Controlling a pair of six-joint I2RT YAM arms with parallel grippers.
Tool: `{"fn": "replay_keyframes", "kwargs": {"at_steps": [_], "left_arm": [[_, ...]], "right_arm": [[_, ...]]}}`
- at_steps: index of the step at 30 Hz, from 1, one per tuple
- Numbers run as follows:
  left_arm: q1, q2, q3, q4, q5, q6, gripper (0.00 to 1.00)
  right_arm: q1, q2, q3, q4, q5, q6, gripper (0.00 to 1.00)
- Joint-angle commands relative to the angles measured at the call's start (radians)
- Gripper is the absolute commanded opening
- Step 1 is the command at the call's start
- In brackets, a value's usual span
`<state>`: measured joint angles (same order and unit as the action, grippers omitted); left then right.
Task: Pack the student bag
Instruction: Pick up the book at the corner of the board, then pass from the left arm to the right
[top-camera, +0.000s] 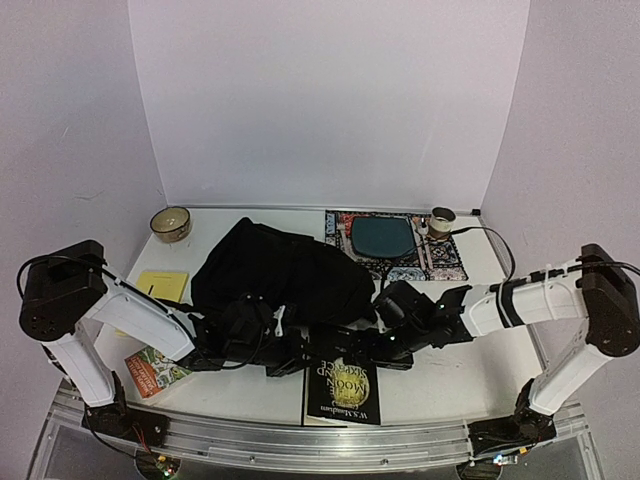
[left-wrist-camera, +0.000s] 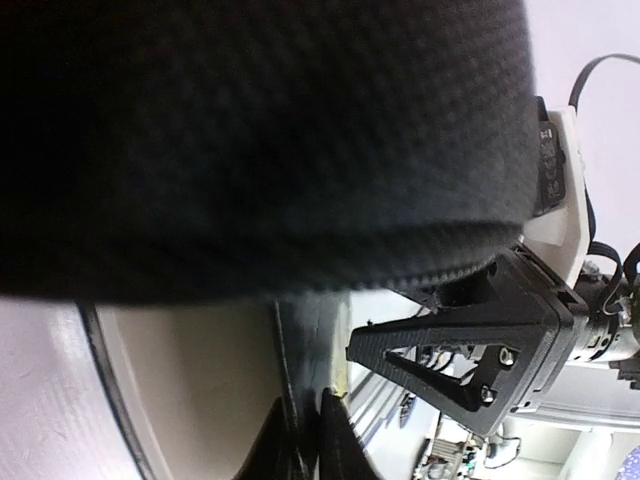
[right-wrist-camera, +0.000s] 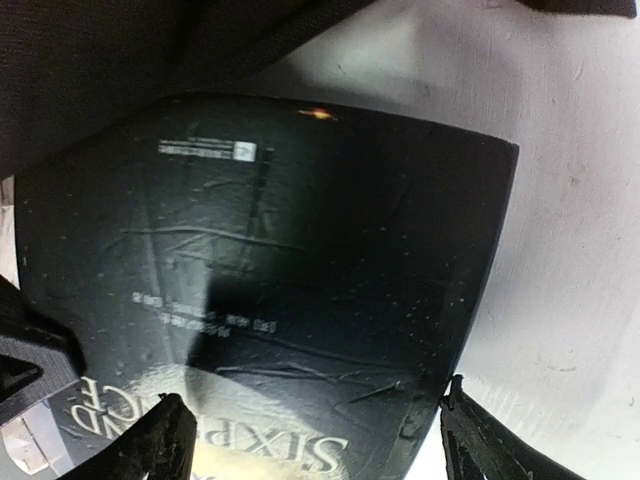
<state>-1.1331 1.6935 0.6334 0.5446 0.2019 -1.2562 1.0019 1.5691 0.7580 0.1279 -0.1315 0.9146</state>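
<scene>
The student bag (top-camera: 270, 268), a big soft black backpack, lies in the middle of the table, and its fabric (left-wrist-camera: 260, 140) fills the top of the left wrist view. In front of it lies a black paperback (top-camera: 343, 388) with a moon on its cover. My left gripper (top-camera: 297, 357) is at the book's left edge. Its fingers (left-wrist-camera: 305, 445) are shut on a thin dark edge with yellowish pages, which looks like that book. My right gripper (right-wrist-camera: 312, 405) hangs open just over the book's cover (right-wrist-camera: 300, 230), one finger on each side. In the top view the right gripper (top-camera: 385, 350) sits above the book's far end.
A yellow pad (top-camera: 162, 285) and a colourful book (top-camera: 150, 370) lie at the left. A bowl (top-camera: 170, 223) stands at the back left. A patterned mat (top-camera: 440, 262) at the back right carries a teal case (top-camera: 383, 237) and a small cup (top-camera: 441, 221).
</scene>
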Motion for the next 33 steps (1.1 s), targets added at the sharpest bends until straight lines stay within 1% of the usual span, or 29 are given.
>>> {"fn": "replay_keyframes", "kwargs": {"at_steps": [1,4,9,14,19,22,26,33], "left_arm": [[-0.013,-0.091,0.003,0.129,0.020,0.052,0.00],[-0.022,-0.135,-0.015,0.131,0.026,0.095,0.00],[-0.030,-0.216,-0.038,0.132,0.042,0.197,0.00],[-0.033,-0.282,-0.032,0.133,0.070,0.316,0.00],[-0.034,-0.325,0.000,0.135,0.124,0.423,0.00],[-0.036,-0.343,0.009,0.135,0.153,0.493,0.00],[-0.036,-0.371,0.011,0.138,0.153,0.556,0.00],[-0.034,-0.371,0.005,0.167,0.138,0.590,0.00]], "right_arm": [[0.007,-0.103,0.002,0.028,-0.018,-0.014,0.85],[0.006,-0.153,0.014,-0.010,-0.008,-0.036,0.88],[-0.005,-0.238,0.052,-0.111,0.005,-0.099,0.98],[-0.060,-0.284,0.122,-0.226,-0.099,-0.216,0.98],[-0.117,-0.281,0.227,-0.345,-0.206,-0.347,0.98],[-0.146,-0.279,0.293,-0.426,-0.218,-0.412,0.98],[-0.178,-0.264,0.361,-0.530,-0.213,-0.475,0.98],[-0.229,-0.231,0.379,-0.611,-0.267,-0.498,0.98]]}}
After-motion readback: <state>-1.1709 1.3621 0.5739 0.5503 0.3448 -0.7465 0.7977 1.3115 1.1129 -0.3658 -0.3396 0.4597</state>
